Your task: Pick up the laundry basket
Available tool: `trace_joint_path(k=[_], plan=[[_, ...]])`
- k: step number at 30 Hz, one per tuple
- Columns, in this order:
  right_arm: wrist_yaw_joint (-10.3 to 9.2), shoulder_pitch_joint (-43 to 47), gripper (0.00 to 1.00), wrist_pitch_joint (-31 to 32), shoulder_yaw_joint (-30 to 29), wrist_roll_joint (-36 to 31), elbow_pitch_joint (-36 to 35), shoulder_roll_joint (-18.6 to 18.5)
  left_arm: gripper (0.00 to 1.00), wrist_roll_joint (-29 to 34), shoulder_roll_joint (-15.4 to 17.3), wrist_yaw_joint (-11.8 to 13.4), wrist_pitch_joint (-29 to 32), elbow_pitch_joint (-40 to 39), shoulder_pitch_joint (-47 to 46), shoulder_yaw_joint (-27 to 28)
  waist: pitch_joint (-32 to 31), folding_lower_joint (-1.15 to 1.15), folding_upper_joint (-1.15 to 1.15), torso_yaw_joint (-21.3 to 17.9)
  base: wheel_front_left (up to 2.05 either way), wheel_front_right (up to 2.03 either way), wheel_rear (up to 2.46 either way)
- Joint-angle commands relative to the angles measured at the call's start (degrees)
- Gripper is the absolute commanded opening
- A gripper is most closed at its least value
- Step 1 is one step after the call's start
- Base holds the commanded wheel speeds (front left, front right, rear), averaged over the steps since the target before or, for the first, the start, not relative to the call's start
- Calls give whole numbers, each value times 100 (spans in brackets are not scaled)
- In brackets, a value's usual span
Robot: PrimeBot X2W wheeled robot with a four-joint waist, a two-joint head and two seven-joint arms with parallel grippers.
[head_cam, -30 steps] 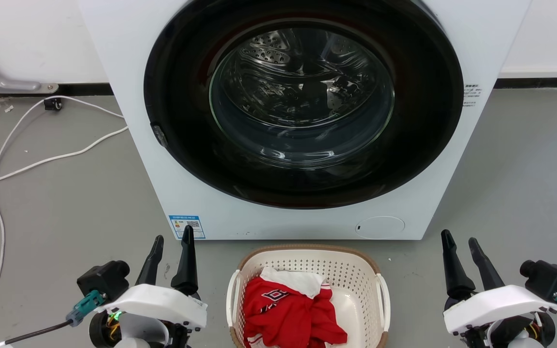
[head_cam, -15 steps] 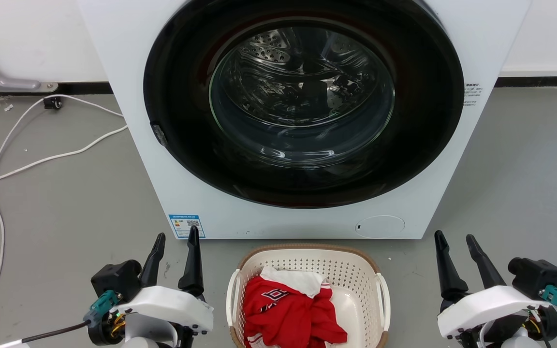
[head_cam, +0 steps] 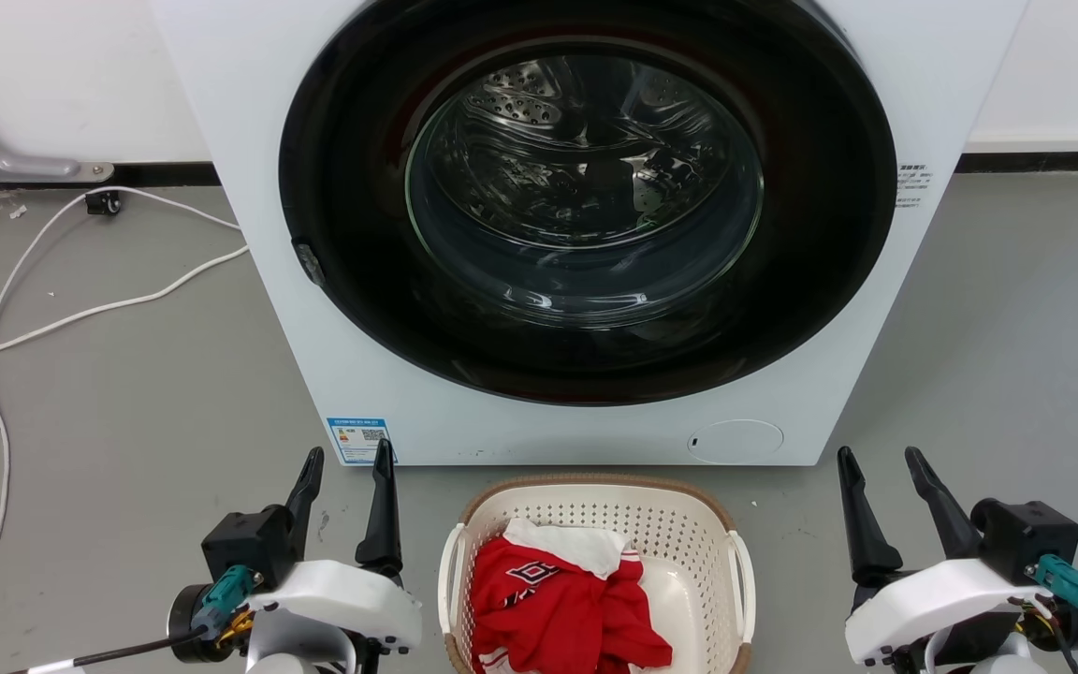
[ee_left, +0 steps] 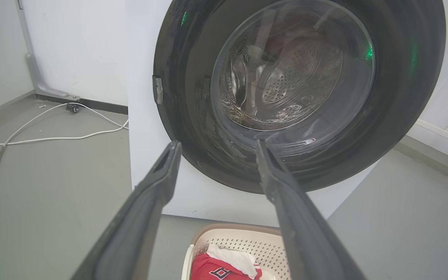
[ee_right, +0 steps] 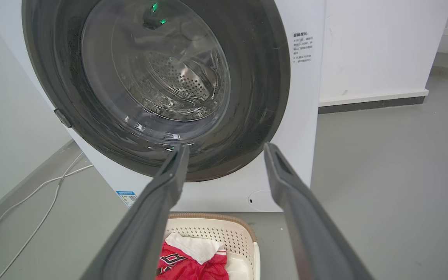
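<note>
Entry, head view. The laundry basket (head_cam: 661, 529) stands on the grey floor (head_cam: 127, 412) at bottom centre, just in front of the washing machine (head_cam: 249, 187) and apart from it. The basket is upright, and its brown rim and both white side handles are unobstructed. Inside lies a red garment (head_cam: 558, 608) with a white cloth (head_cam: 567, 541) on top towards the back wall.

Left gripper (head_cam: 349, 449): released, fingers spread and pointing towards the machine, nothing between them. It sits to the left of the basket, near the left handle (head_cam: 446, 571) but not touching it.

Right gripper (head_cam: 879, 452): also released and empty. It sits to the right of the basket and farther off than the left one — well apart from the right handle (head_cam: 743, 571).

Wrist views: each looks along its own parted fingers at the machine's dark round door (ee_left: 294, 97). The basket's far rim shows low in each view, between the fingers.

A white cable (head_cam: 80, 314) trails over the floor to the left of the machine.
</note>
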Motion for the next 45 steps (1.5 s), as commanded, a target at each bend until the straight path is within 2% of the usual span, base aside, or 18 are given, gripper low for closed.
trace_joint_path(k=[1,23,45], plan=[[10,26,100,-15,4,-157,-79,-8,100,155,15,34,-60,-9,-120,-21,3,0,0,2,0,0,0],[7,138,100,-77,71,-1115,-153,-5,100,1063,14,201,-320,86,-128,-109,8,0,0,50,0,0,0],[7,65,100,-73,37,-1029,-58,-5,100,1020,14,170,-329,182,-176,-137,111,0,0,74,0,0,0]])
